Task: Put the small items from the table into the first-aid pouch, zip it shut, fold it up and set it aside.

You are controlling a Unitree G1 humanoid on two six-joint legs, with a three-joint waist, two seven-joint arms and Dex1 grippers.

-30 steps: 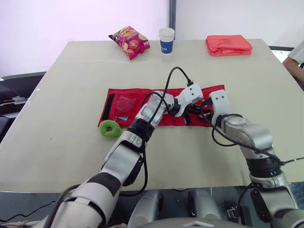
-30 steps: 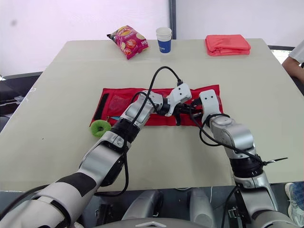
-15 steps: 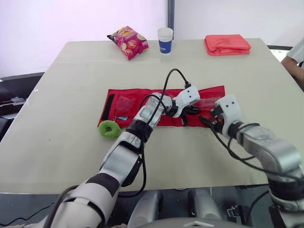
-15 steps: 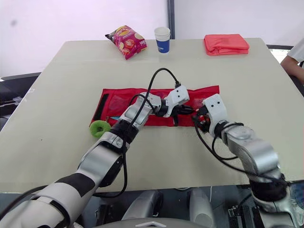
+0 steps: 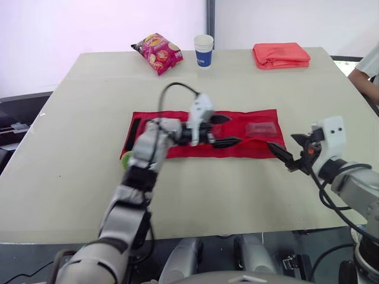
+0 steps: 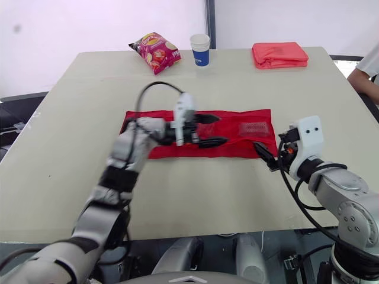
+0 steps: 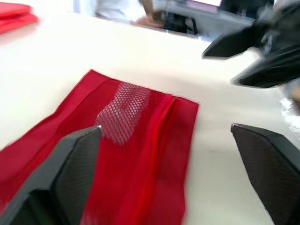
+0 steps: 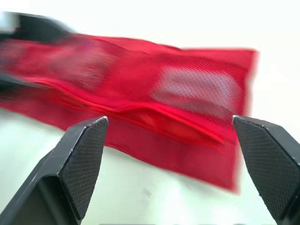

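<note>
The red first-aid pouch (image 5: 177, 149) lies unfolded flat across the middle of the table, its mesh pocket (image 5: 262, 128) toward the right end. My left gripper (image 5: 231, 130) hovers open over the pouch's middle, fingers pointing right, holding nothing. My right gripper (image 5: 282, 142) is open and empty just off the pouch's right end, pointing back at it. A green ring (image 5: 125, 161) peeks out at the pouch's front left corner, mostly hidden by my left arm. In the left wrist view the pouch (image 7: 140, 140) stretches ahead between the fingers (image 7: 70, 178).
At the table's back edge lie a chips bag (image 5: 157, 52), a paper cup (image 5: 203, 50) and a folded red cloth (image 5: 281, 55). A person's arm (image 5: 367, 77) shows at the right edge. Bare tabletop (image 5: 207, 189) runs in front of the pouch.
Both grippers were shut together over the pouch's right part; both have opened. The right arm has pulled back right, off the pouch. The left has drawn back to the left.
</note>
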